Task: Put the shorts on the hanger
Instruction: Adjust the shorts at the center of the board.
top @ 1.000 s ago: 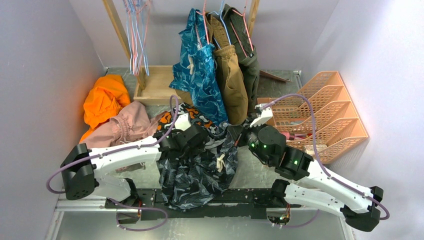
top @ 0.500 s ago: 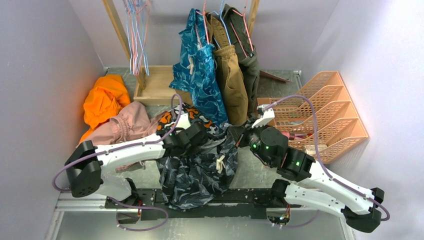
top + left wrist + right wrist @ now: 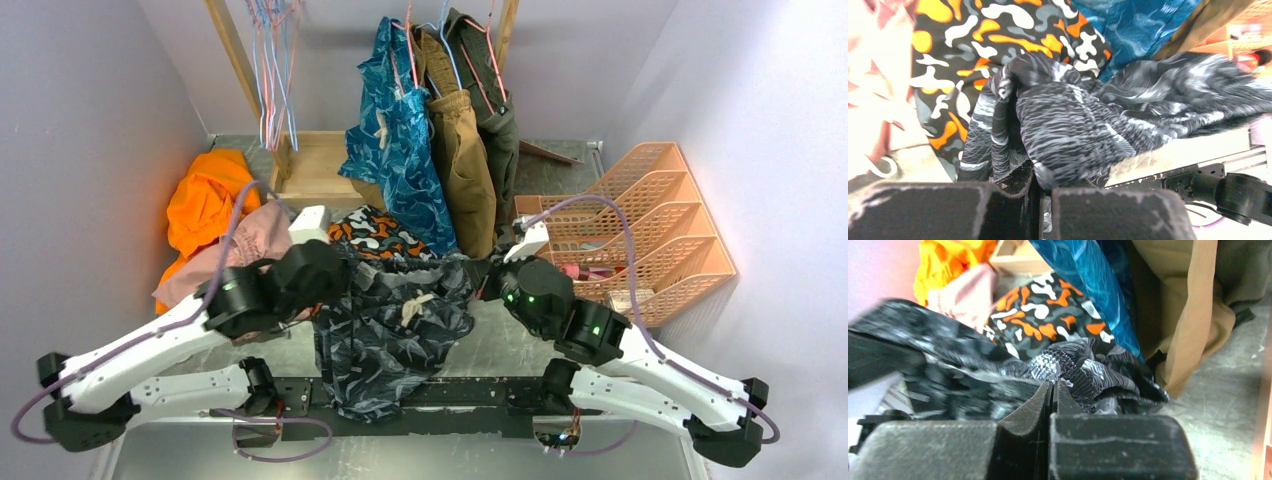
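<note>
The shorts, dark with a grey-white streaky print and a cream drawstring, hang spread between my two grippers over the near edge of the table. At the left end of their waist is my left gripper, shut on that fabric. Its wrist view shows the shorts bunched into the closed gripper. The right gripper is shut on the waist's right end; the shorts pinch into it. A light-blue hanger hangs among pink ones on the rack's left.
Black-orange-white shorts lie just behind. Pink and orange garments are piled at the left. Teal, tan and olive shorts hang from the rack. A wooden box and a peach rack stand nearby.
My left gripper closed on the shorts' waist and drew back to the left, stretching the waist between both grippers. The right gripper barely moved.
</note>
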Robot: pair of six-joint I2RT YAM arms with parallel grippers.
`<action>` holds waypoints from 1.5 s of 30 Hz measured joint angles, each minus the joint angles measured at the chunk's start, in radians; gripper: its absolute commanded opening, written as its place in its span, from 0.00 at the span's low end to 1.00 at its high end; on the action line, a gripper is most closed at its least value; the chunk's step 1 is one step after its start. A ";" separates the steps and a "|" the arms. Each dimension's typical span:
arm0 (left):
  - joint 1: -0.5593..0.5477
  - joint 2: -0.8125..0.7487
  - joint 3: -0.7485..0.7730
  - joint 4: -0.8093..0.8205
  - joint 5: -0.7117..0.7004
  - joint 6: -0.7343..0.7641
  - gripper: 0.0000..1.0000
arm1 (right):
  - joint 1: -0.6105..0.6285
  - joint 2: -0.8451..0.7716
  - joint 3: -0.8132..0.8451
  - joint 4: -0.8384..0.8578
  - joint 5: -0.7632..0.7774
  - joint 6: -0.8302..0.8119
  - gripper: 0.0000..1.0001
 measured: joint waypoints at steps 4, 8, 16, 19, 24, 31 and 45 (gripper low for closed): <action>0.000 -0.132 0.000 -0.033 -0.039 0.056 0.07 | 0.000 0.011 -0.076 0.001 -0.021 0.022 0.00; 0.000 -0.170 0.000 -0.079 -0.069 0.091 0.07 | 0.000 0.064 -0.146 0.029 -0.079 0.050 0.00; 0.000 -0.106 0.003 -0.133 -0.100 0.150 0.07 | 0.000 0.167 -0.157 0.055 -0.177 0.039 0.54; 0.000 -0.082 0.003 -0.135 -0.113 0.162 0.07 | 0.000 0.172 -0.143 0.035 -0.204 0.006 0.62; 0.000 -0.045 0.003 -0.135 -0.124 0.182 0.07 | 0.000 0.184 -0.116 0.005 -0.264 -0.055 0.69; 0.000 -0.012 0.015 -0.135 -0.137 0.201 0.07 | 0.009 0.254 -0.095 -0.023 -0.319 -0.127 0.92; 0.000 0.018 0.031 -0.138 -0.149 0.204 0.07 | 0.301 0.409 0.018 -0.053 -0.114 -0.230 0.82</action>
